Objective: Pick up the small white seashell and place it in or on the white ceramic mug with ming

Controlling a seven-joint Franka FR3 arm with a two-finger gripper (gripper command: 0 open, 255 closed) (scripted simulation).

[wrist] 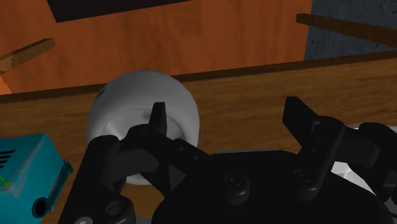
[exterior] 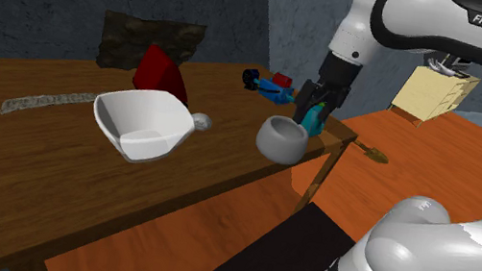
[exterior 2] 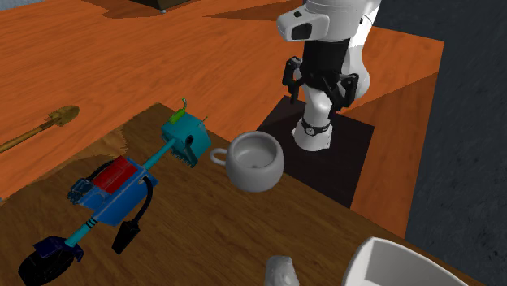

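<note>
Seashell [exterior 2: 282,270], small and pale, lies on the wooden surface [exterior: 77,184] just beside the big white bowl [exterior: 146,141], well apart from my tool [exterior 2: 317,99]. My tool hangs empty with its fingers spread, up by the greyish-white mug [exterior 2: 255,161], which stands mouth-up, ready to receive. I judge the pick not yet begun. The second exterior view's lower edge cuts the shell, and I cannot make out any pattern on the mug.

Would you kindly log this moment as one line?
gripper: open, empty, near mug | seashell: on table beside bowl | mug: upright, empty
</note>
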